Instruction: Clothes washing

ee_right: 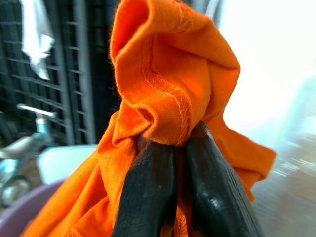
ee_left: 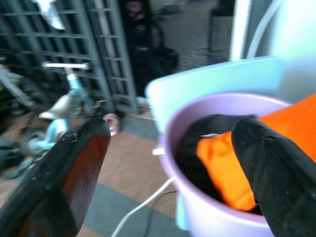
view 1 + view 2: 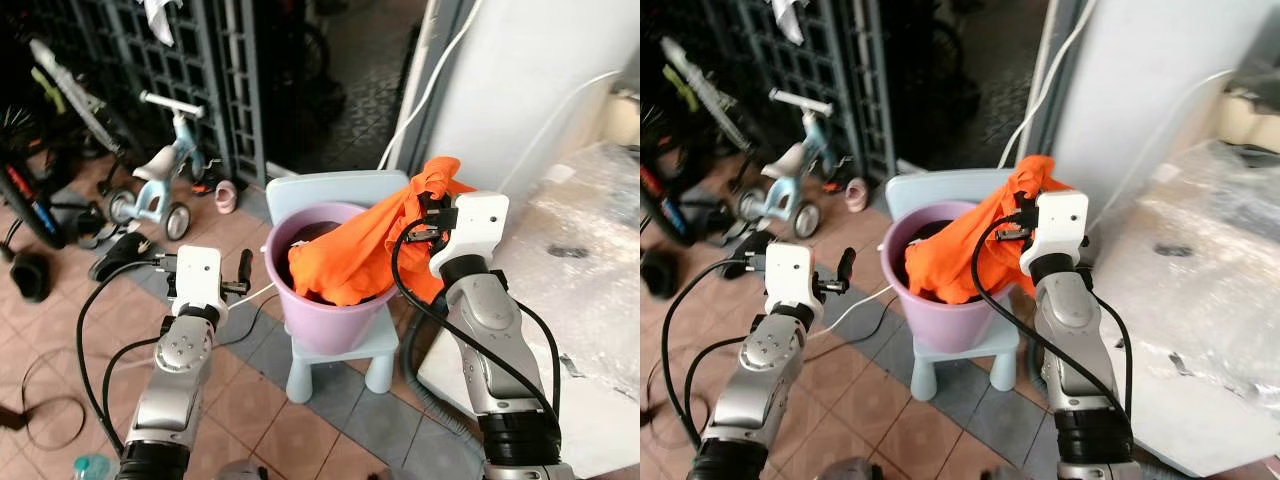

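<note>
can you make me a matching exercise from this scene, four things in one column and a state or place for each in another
Things:
1. orange garment
2. bucket
3. left gripper
4. stool

States:
A. open, holding nothing
B. pinched by the right gripper, trailing into the bucket
C. on the tiled floor, under the bucket
D. lilac, with dark clothes inside

Pairs: 1-B, 2-D, 3-A, 4-C

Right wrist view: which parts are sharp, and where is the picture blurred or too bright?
Right wrist view: the orange garment and the right pincer gripping it are sharp; the tricycle behind is blurred; the right side is overexposed white.
</note>
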